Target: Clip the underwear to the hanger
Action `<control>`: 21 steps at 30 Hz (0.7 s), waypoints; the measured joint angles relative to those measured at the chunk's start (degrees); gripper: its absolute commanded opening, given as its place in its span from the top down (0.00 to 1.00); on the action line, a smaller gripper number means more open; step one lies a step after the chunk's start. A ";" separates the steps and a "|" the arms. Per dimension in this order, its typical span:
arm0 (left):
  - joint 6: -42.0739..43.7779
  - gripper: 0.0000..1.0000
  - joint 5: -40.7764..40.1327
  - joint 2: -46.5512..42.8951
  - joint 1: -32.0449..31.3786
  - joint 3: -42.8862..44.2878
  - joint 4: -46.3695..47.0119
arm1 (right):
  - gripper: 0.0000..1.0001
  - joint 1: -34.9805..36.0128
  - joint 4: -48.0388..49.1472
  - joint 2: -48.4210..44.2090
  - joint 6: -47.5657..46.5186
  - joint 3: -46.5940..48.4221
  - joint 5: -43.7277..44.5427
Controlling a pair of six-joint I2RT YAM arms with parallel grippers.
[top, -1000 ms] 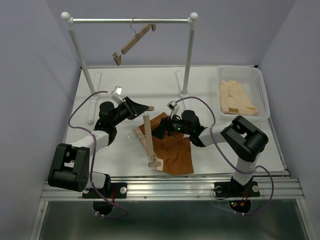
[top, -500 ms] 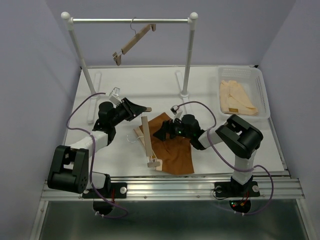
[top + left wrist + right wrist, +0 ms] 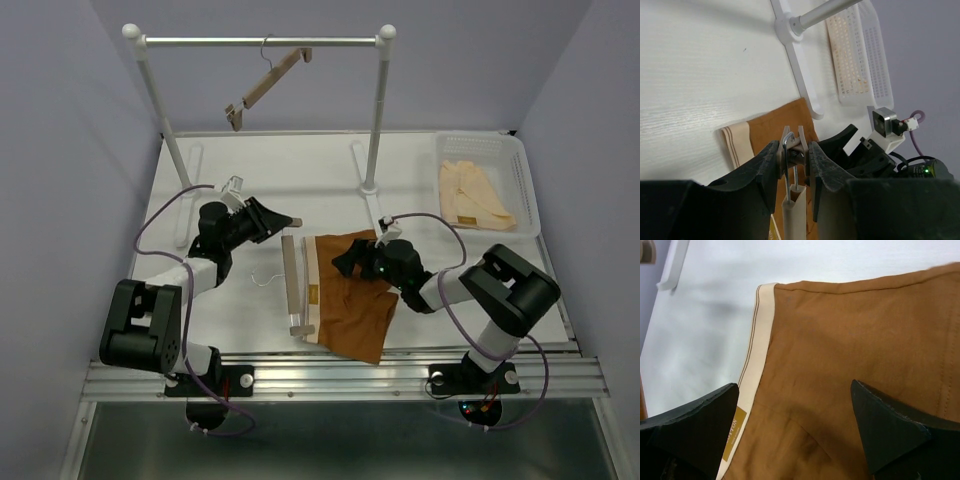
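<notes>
Clip (image 3: 792, 141) is pinched in left gripper (image 3: 794, 151), seemingly opened, and right gripper (image 3: 794, 390) is spread wide, empty, over underwear (image 3: 360, 305) lying flat beside hanger (image 3: 291, 285): waistband (image 3: 760, 325) corner should be gripped and fed fully into clip before it is released.

Underwear (image 3: 362, 300): rust-brown boxer briefs with a pale beige waistband, spread out flat. Hanger (image 3: 291, 285): pale wooden bar, laid alongside the waistband, wire hook turned away from it.

White table (image 3: 250, 165) between pale lavender walls (image 3: 60, 150)
</notes>
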 measured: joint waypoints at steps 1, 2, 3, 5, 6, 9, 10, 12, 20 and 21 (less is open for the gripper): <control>0.55 1.00 0.61 1.36 0.02 0.33 0.02 | 0.00 -0.15 -1.09 -1.16 0.74 -0.57 1.44; 0.83 1.00 1.07 2.03 0.04 0.59 -0.02 | 0.00 -0.15 -2.08 -2.16 1.36 -1.09 2.71; 1.44 1.00 1.99 3.58 0.13 1.25 -0.02 | 0.00 -0.15 -3.34 -3.45 2.08 -1.68 3.85; 2.21 1.00 3.30 5.49 0.17 2.34 0.02 | 0.00 -0.15 -6.14 -5.55 2.29 -2.05 5.03; 2.60 1.00 4.13 6.62 0.24 3.15 0.02 | 0.00 -0.15 -7.37 -6.36 2.19 -2.05 5.05; 3.61 1.00 5.88 8.74 0.37 4.70 0.07 | 0.00 -0.17 -14.14 -8.74 -3.10 0.96 3.15; 3.98 1.00 6.47 9.20 0.37 5.09 0.04 | 0.00 -0.20 -15.96 -8.83 -4.68 2.67 2.27; 4.48 1.00 7.10 9.79 0.37 5.68 0.04 | 0.00 -0.22 -19.93 -8.96 -8.59 8.28 0.07; 5.88 1.00 8.35 10.29 0.52 7.26 -0.04 | 0.00 -1.42 -28.11 -8.31 -26.43 24.44 -5.92; 6.10 1.00 8.46 10.29 0.63 7.28 -0.13 | 0.00 -2.08 -28.83 -6.99 -28.74 26.10 -7.50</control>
